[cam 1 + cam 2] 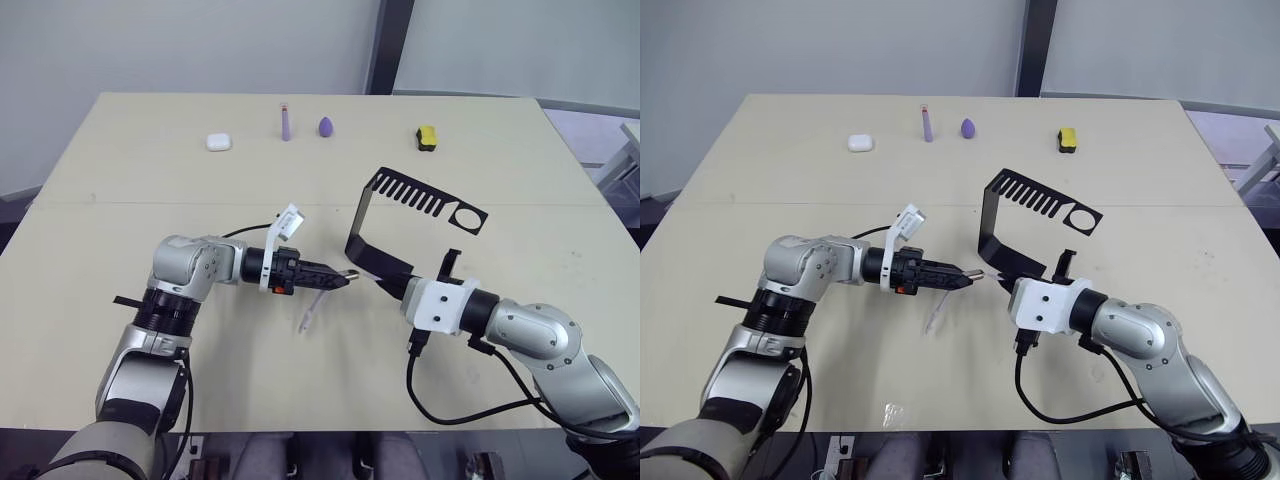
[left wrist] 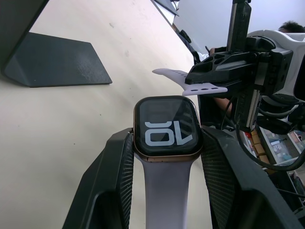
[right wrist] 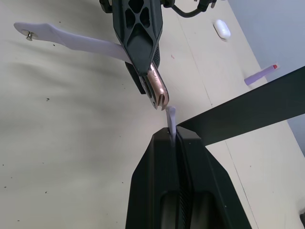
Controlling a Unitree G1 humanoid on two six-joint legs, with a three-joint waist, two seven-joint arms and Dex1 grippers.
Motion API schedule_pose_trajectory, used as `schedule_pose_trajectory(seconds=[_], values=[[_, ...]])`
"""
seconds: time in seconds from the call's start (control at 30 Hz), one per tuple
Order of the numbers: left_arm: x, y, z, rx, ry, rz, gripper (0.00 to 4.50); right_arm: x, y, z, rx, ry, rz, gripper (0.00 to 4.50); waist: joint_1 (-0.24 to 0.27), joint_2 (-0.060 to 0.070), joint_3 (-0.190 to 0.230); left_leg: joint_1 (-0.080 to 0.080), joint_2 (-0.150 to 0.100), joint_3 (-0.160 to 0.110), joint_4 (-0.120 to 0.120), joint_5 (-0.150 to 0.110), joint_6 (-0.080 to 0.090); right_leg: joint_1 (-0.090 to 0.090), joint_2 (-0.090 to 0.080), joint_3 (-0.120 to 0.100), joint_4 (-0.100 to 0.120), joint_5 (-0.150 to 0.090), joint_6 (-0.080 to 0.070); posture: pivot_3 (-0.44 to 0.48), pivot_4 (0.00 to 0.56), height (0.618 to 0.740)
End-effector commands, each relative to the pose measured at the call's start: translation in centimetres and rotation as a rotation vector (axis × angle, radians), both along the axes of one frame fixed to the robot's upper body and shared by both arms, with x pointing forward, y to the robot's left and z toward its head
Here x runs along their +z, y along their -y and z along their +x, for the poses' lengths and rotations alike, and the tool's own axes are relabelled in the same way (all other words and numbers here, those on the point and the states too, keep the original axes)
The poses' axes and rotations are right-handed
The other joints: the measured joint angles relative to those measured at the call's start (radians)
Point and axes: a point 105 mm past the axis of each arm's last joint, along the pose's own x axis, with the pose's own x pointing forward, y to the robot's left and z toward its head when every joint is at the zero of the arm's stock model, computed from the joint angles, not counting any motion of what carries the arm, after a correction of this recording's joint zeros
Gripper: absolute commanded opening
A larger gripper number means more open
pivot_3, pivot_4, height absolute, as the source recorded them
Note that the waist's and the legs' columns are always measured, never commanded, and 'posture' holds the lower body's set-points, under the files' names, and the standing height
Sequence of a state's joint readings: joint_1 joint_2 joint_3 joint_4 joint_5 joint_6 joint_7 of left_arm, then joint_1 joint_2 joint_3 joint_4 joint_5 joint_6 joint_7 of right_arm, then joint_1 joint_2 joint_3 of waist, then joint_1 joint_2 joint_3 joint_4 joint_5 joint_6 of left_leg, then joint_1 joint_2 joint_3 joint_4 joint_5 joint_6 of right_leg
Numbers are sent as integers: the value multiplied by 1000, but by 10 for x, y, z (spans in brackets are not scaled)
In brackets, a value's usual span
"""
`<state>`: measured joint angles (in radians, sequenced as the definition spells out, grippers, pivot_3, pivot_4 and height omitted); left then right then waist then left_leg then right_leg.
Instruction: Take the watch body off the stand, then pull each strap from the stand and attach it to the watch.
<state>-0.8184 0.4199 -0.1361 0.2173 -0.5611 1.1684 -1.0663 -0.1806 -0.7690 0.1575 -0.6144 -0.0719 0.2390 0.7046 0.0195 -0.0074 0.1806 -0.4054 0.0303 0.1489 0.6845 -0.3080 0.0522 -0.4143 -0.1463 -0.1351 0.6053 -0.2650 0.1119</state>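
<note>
Far side of the table [image 1: 120, 160], back row: a small white case [image 1: 218, 142], then a purple stick [image 1: 285, 123], a purple egg shape [image 1: 326, 126], and further R a yellow-and-black block [image 1: 426, 137]. All well apart from the arms.

Nearer the front, the left gripper [image 1: 340, 281] reaches in from the L, fingers pinched on the watch body [image 2: 167, 128] (copper rim, pale digits on a black screen, seen close in the left wrist view). One strap [image 2: 167, 191] is already on the watch, running back between the two fingers [image 2: 112, 181]; in the head views its free end [image 1: 309, 313] hangs down toward the tabletop, below the gripper.

Just R of that, the right gripper [image 3: 172, 136] comes in from the R w/ its fingers pressed together on the second strap [image 3: 170, 117]. Only a short pale end pokes out past the tips, and it sits just beside the watch's copper edge [image 3: 158, 90]. Can't tell whether they touch.

Behind the two grippers stands the stand [image 1: 372, 215], base flat on the table, comb-slotted arm stretching R to the ring hole [image 1: 466, 216]. It's near the right gripper, apart from the left one.
</note>
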Motion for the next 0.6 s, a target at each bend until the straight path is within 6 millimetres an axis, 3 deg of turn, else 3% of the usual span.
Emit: schedule_pose_trajectory(seconds=[0.03,0.6], values=[[13,2,0,-15,37,-44,1573,5,-6,-5,36,30,-1,0,0,0,0,0,0,0,0,0,0,0,0,0,0,0,0,0,150,740],[17,4,7,22,27,-64,1573,6,-6,-4,35,33,-2,0,0,0,0,0,0,0,0,0,0,0,0,0,0,0,0,0,150,740]])
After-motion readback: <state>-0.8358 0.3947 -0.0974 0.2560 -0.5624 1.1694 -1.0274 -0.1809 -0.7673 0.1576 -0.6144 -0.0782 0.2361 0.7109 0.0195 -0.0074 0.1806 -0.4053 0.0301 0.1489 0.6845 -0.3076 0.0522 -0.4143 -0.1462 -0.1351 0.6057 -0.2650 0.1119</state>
